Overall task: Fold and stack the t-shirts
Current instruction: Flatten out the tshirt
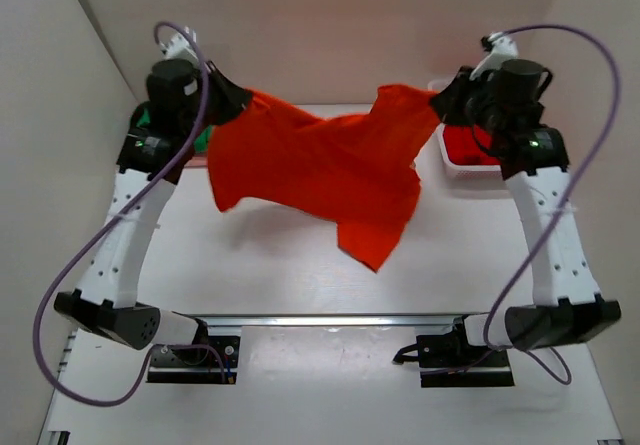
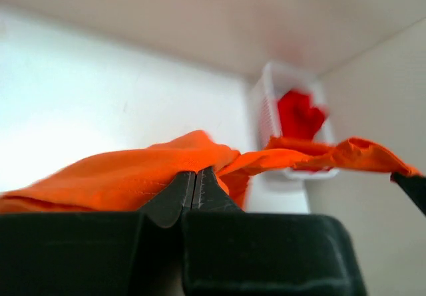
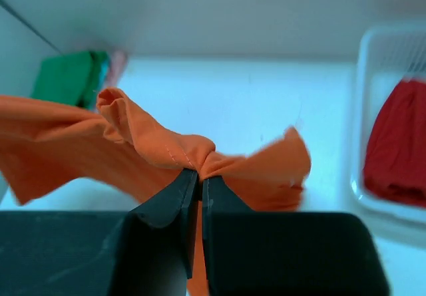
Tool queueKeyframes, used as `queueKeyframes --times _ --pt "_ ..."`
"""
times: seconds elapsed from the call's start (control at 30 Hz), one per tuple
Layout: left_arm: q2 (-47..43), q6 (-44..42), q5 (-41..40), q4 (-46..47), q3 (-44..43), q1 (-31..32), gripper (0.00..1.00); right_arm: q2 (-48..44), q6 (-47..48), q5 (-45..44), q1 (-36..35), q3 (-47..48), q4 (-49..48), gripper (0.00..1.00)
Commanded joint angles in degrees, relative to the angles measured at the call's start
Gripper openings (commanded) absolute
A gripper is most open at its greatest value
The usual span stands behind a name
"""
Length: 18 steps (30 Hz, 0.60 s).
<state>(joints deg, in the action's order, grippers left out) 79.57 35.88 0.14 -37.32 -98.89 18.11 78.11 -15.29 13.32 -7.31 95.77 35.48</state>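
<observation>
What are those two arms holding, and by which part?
The orange t-shirt, hung between them. The left gripper pinches its left end, the right gripper a bunched fold at its right end.

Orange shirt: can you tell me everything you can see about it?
The orange shirt is bright, plain, soft-looking cloth. It hangs stretched in the air between the left gripper and right gripper, each shut on a bunched edge. The middle sags and wrinkles, and one corner droops lowest over the white table.
</observation>
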Motion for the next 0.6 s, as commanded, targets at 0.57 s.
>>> queueKeyframes --times 0.57 --pt "-20.0 -5.1 -6.6 -14.0 -12.6 -2.5 0.00 -21.7 1.1 16.5 26.0 15.1 -3.4 0.00"
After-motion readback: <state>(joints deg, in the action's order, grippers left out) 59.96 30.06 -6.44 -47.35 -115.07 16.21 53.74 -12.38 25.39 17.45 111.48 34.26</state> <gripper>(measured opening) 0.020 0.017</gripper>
